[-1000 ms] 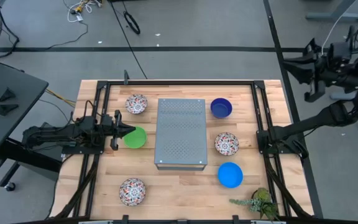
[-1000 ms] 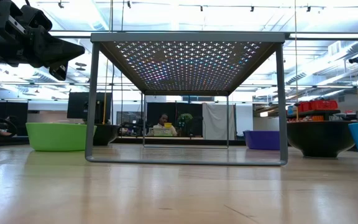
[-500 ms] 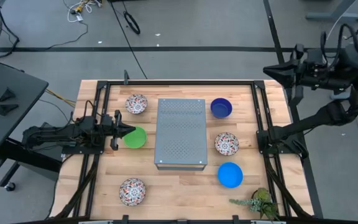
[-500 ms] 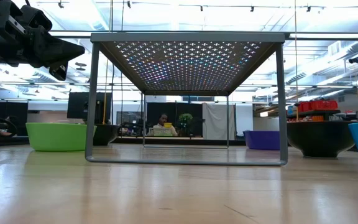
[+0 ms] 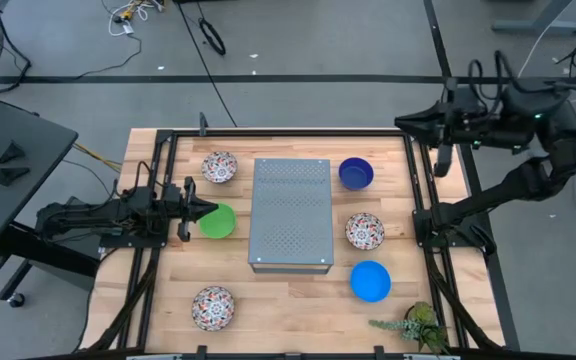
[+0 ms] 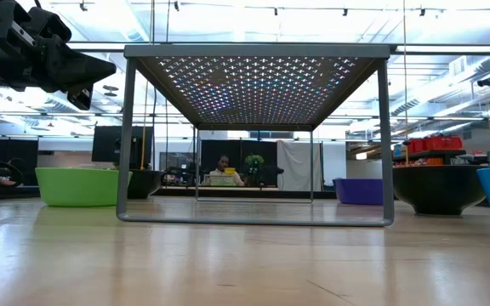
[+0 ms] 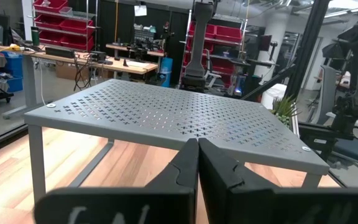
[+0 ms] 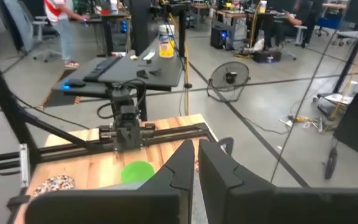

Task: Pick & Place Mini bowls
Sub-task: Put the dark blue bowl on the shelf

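Observation:
Six mini bowls rest on their bases on the wooden table. The three floral ones are far left [image 5: 219, 166], right [image 5: 365, 231] and near left [image 5: 212, 307]. The navy bowl [image 5: 356, 173] is far right, the bright blue bowl [image 5: 370, 281] near right and the green bowl [image 5: 217, 221] left of centre. My left gripper [image 5: 199, 211] is shut and hovers above the green bowl's left rim; the low view shows it [image 6: 96, 70] well clear of that bowl [image 6: 79, 185]. My right gripper [image 5: 401, 121] is shut, raised over the table's far right corner and pointing left.
A grey perforated metal stand [image 5: 290, 213] on thin legs occupies the table's middle, between the bowls. A small plant [image 5: 413, 325] sits at the near right corner. Black rails [image 5: 423, 190] run along the table's sides. Bare wood lies in front of the stand.
My right arm has swung from beyond the table's right edge toward its left. Its gripper now reaches over the far right corner and has turned to point left across the table. The left arm and all the bowls have stayed where they were.

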You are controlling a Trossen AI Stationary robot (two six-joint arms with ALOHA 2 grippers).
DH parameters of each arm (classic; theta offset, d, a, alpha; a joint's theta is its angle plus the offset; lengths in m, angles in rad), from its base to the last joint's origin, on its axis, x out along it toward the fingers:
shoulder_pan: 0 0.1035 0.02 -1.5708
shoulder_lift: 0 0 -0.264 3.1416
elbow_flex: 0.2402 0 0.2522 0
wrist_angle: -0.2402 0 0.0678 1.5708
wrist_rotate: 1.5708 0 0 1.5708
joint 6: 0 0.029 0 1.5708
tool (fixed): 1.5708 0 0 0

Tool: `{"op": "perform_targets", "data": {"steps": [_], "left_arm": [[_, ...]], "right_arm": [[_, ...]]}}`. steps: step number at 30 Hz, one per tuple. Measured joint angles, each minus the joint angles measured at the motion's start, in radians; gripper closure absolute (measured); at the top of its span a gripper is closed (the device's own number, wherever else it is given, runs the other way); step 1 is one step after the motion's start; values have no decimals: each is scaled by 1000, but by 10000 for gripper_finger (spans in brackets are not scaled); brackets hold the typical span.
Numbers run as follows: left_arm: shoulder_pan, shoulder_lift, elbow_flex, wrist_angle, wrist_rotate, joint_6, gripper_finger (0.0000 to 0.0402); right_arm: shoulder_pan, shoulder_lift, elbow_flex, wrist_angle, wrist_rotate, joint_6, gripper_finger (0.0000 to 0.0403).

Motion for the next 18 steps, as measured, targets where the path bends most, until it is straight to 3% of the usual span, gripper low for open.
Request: {"op": "perform_targets", "data": {"steps": [13,18], "left_arm": [[0,0,0,0,0,0,387],[0,0,0,0,0,0,387]], "right_arm": [[-103,52,0,1,214,20,376],[-172,69,0,1,225,32,376]]}}
